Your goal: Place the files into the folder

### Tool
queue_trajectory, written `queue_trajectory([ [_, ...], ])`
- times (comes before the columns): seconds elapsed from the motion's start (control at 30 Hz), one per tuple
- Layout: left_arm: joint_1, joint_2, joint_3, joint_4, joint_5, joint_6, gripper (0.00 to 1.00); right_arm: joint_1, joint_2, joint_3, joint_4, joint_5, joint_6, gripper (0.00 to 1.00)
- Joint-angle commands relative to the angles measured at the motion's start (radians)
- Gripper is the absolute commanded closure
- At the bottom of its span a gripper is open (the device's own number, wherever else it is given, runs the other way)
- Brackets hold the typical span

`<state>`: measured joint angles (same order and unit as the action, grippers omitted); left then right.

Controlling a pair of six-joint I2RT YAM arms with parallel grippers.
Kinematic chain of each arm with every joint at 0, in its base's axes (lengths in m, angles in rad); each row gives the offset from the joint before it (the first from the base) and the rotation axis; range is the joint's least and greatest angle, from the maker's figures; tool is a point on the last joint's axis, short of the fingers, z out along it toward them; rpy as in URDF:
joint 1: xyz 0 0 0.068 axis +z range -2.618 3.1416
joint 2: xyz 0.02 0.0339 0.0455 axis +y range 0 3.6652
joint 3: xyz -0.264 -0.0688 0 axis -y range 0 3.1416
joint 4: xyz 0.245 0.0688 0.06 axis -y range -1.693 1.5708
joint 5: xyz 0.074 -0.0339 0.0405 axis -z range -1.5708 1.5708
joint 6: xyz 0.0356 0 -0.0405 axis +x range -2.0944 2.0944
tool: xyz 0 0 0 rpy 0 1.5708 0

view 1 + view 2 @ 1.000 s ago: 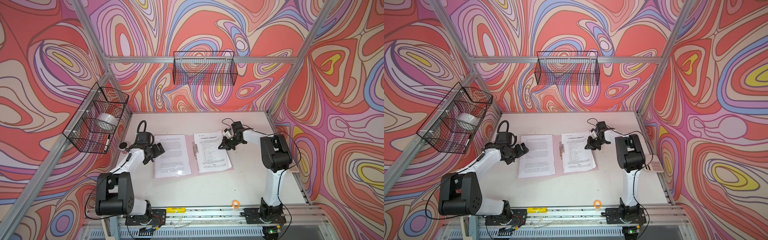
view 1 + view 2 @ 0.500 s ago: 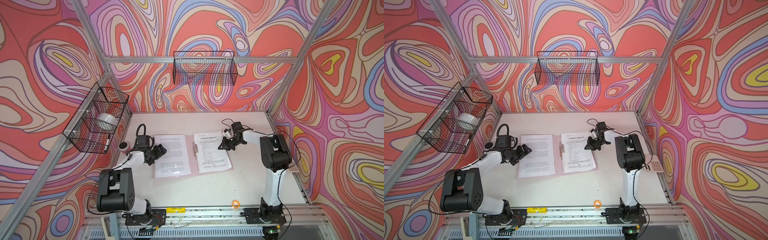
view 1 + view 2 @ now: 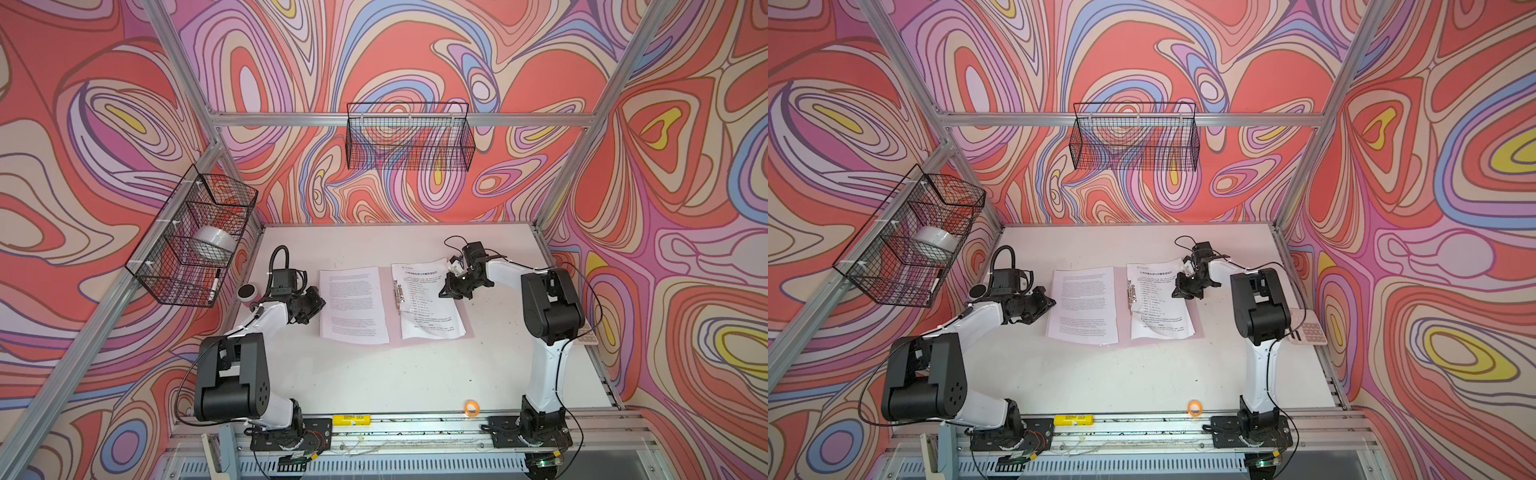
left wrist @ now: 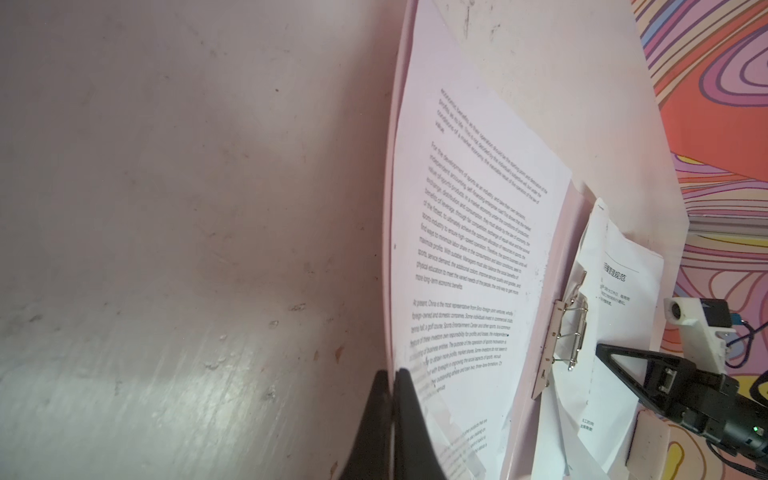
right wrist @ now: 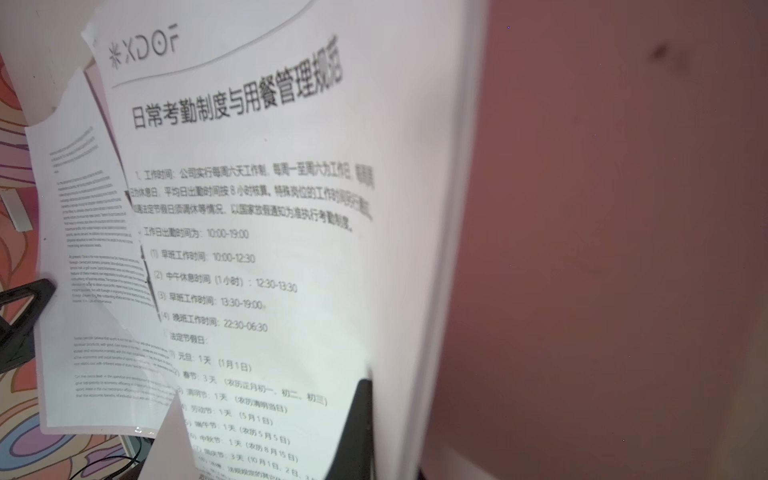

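Two pincers closed: left pincer [image 4: 392, 376] nipping folder [image 3: 467, 326] edge, right pincer [image 3: 453, 291] on files [image 3: 430, 303]. Scuffed white table [image 3: 395, 374]; swirl-patterned walls [image 3: 415, 62]; wire baskets [image 3: 409, 141].

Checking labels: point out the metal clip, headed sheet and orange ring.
metal clip [image 4: 549, 347]: left wrist view, its flat plate.
headed sheet [image 5: 266, 232]: right wrist view, its printed middle.
orange ring [image 3: 466, 408]: in a top view, its rim.

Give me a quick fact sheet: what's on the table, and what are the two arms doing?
Folder: pink folder, open flat, metal clip by spine
Left half: dense text sheet
Right half: heading sheet with list lines
Left pincer: shut on folder's left edge
Right pincer: shut, seemingly on heading sheet's right edge
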<state>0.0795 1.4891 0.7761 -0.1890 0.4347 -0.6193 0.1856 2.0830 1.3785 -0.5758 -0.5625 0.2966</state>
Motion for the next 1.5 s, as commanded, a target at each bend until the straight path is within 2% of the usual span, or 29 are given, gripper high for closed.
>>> queue_trajectory([
  [0.0,-0.007,0.006,0.009,-0.006,0.035,0.004,1.00,0.010,0.016,-0.013,-0.059,0.099,-0.017,1.00],
  [0.3,-0.006,-0.069,0.014,-0.047,-0.045,0.048,1.00,0.011,0.002,-0.015,-0.092,0.183,-0.027,0.99],
  [0.43,-0.006,-0.151,0.009,-0.044,-0.048,0.069,1.00,0.011,-0.006,-0.003,-0.103,0.214,-0.029,0.83],
  [0.53,-0.006,-0.179,0.018,-0.054,-0.031,0.076,1.00,0.011,-0.011,0.010,-0.109,0.239,-0.031,0.74],
  [0.9,-0.009,-0.163,0.020,-0.019,0.031,0.077,1.00,0.020,0.005,0.066,-0.160,0.266,-0.059,0.62],
  [1.27,-0.027,-0.157,0.026,-0.028,0.032,0.086,1.00,0.148,0.077,0.173,-0.271,0.545,-0.065,0.54],
  [1.47,-0.029,-0.174,0.028,-0.038,0.029,0.088,1.00,0.152,0.069,0.195,-0.314,0.648,-0.060,0.46],
])
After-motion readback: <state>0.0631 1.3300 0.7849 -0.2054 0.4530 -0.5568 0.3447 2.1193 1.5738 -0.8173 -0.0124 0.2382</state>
